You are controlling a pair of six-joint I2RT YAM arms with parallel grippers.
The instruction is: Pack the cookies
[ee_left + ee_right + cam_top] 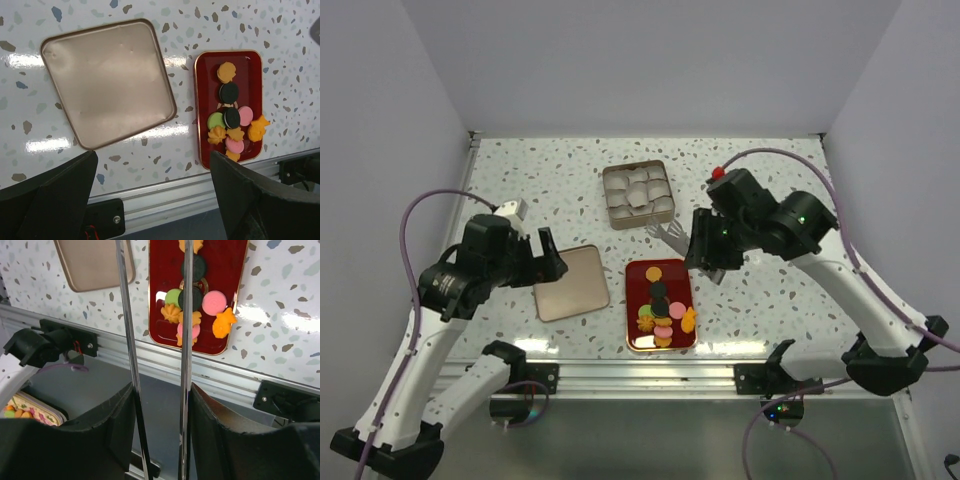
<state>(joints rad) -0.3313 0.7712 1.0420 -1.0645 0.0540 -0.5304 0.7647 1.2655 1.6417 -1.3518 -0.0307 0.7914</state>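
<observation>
The cookies [660, 305] lie on the red tray [678, 282], lower centre of the overhead frame; their line follows the tray's long axis, top to bottom, most bunched at the lower end. The right gripper [705, 255] is clamped on the metal tongs [668, 235]; the left gripper [548, 262] stands wide apart beside a tan lid [570, 282]. The tabletop [570, 170] is white, speckled; the walls [650, 60] are plain pale grey.

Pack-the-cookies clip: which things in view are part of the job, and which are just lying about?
In the job: cookies, red tray, divided tin, metal tongs gripped in right claw.
Lying about: tin lid, flat beside the tray; left claw, open and empty.
</observation>
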